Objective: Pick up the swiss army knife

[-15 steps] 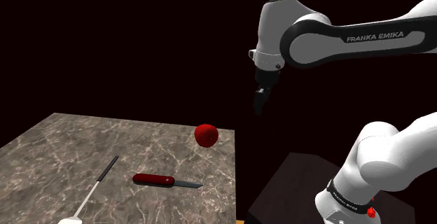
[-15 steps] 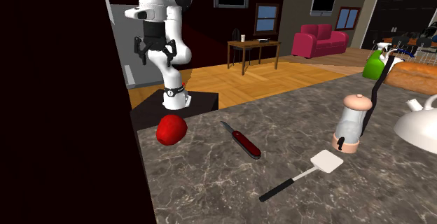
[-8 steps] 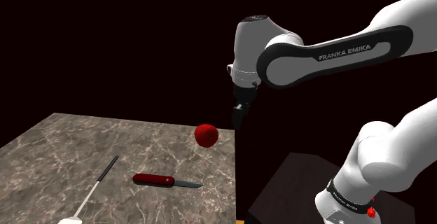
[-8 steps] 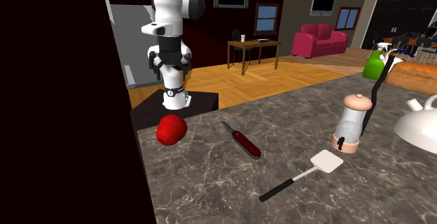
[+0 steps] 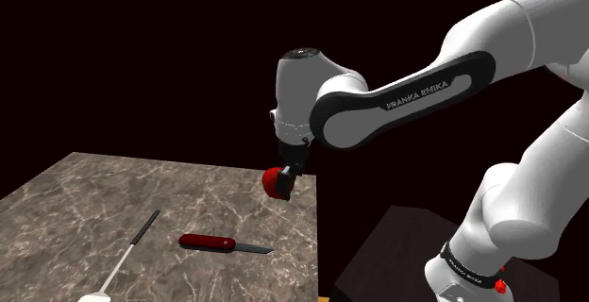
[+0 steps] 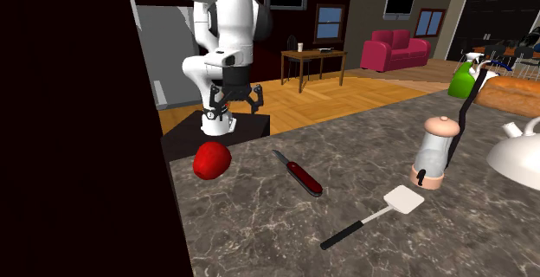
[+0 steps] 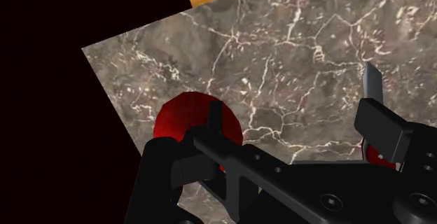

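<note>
Marbled countertop (image 5: 75, 192) under your gripper (image 6: 234, 106), fingers spread wide and empty, presumably to straddle the swiss army knife (image 5: 212, 243) lying flat below, past the red ball (image 5: 274, 186) nearest it.

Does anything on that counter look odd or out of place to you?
Nothing is spilled or broken. The pocket knife lies on the stone counter with its blade folded out. The red ball sits close to the counter's corner, where it might roll off.
</note>
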Motion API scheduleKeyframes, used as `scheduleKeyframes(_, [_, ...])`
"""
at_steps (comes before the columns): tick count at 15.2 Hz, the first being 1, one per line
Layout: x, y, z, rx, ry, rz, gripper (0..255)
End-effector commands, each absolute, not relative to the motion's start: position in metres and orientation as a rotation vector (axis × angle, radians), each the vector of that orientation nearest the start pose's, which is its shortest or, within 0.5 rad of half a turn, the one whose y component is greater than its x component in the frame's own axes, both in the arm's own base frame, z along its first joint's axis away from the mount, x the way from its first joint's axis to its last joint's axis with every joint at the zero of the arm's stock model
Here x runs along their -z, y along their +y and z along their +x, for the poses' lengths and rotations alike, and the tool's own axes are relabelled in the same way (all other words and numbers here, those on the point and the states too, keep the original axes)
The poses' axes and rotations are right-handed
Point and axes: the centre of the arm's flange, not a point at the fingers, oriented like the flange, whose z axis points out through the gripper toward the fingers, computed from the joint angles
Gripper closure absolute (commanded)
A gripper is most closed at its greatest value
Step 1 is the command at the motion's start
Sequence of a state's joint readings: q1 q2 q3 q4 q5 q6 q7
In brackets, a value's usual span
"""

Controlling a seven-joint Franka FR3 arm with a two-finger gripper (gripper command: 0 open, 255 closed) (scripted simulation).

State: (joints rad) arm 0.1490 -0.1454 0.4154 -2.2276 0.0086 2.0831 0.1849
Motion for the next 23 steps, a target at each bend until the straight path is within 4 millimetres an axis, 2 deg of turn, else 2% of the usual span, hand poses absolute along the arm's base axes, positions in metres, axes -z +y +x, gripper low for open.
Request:
scheduleKeyframes(1, [-0.416,0.294,0.429,0.022,-0.616,-3.125,0])
scheduleKeyframes(14, [-0.347,0.437,0.466,0.073,-0.789,-3.038,0])
scheduleKeyframes(15, [-0.347,0.438,0.466,0.073,-0.790,-3.037,0])
scheduleKeyframes(22, [-0.307,0.438,0.466,0.073,-0.790,-3.037,0])
scheduleKeyframes(23, [-0.307,0.438,0.466,0.073,-0.790,-3.037,0])
